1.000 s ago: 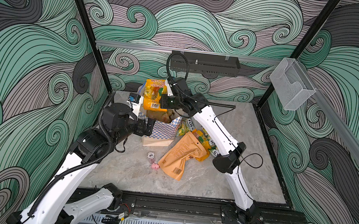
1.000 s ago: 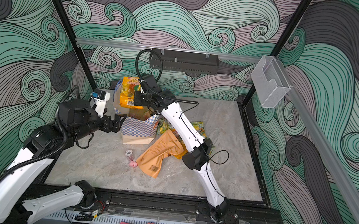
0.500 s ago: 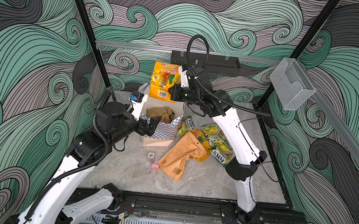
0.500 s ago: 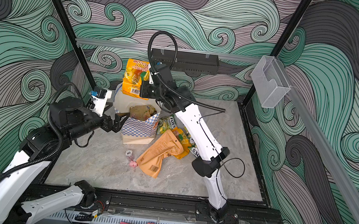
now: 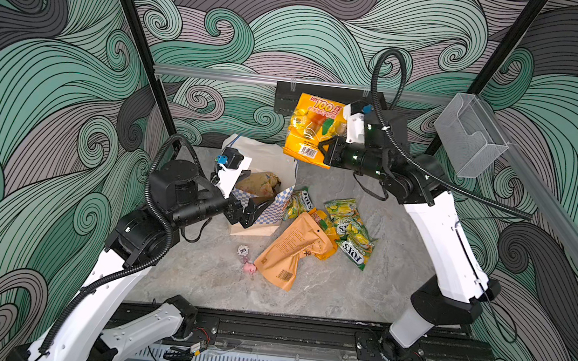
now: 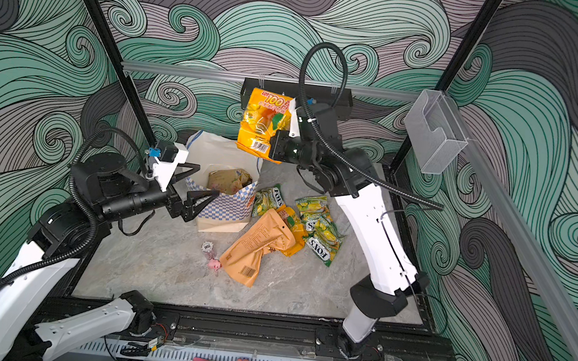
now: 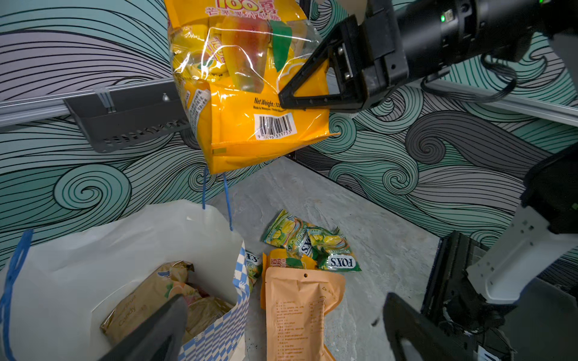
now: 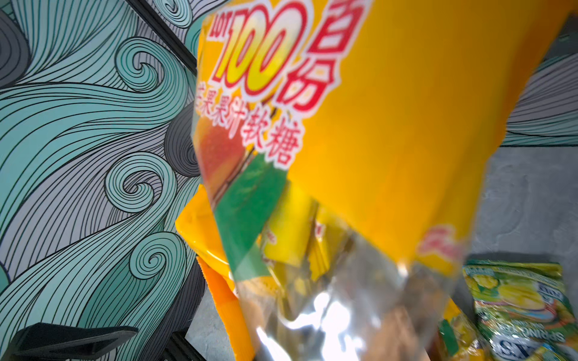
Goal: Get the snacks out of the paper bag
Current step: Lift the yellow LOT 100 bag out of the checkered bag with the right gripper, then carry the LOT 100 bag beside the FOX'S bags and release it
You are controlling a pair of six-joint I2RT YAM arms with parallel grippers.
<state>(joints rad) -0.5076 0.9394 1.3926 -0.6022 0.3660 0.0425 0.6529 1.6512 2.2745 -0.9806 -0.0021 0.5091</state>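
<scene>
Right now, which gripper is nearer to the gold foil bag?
Left. The left gripper stands open at the rim of the paper bag, beside the gold foil bag; the right gripper hangs above, shut on an orange-yellow bag.

Orange-yellow bag [image 5: 313, 129] lifted clear of paper bag [image 5: 264, 155], carried up, rightward.

I count one paper bag [image 5: 268, 157], one gold bag [image 5: 257, 185] inside it, two orange bags [image 5: 309, 128], three FOX'S bags [image 5: 355, 245], one tan pouch [image 5: 291, 247], four pink figurines [image 5: 250, 268], one bottle [image 5: 242, 251].
</scene>
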